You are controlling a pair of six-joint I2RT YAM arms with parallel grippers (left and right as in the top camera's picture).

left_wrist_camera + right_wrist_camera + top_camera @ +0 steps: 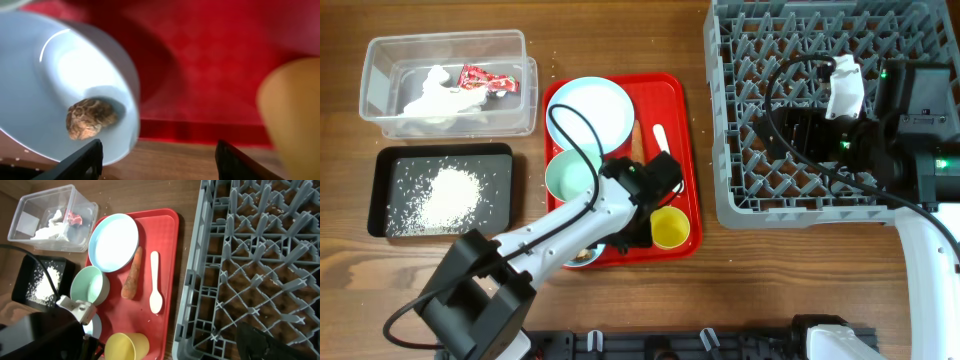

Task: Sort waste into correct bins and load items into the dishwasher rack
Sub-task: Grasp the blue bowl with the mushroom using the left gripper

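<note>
My left gripper (160,160) is open, its fingers just short of a pale blue bowl (45,80) that holds the small brown lump (89,117). This bowl (582,258) sits at the front edge of the red tray (685,150). The tray also carries the light blue plate (592,110), a second bowl (570,175), the carrot stick (637,135), the white spoon (660,138) and the yellow cup (670,228). My right gripper (782,135) hovers open and empty over the grey rack (820,60).
The clear tub (380,60) at the back left holds the crumpled napkin (435,95) and the red-and-white wrapper (480,78). The black tray (390,160) in front of it holds the rice grains (445,195). My left arm crosses the red tray's front half.
</note>
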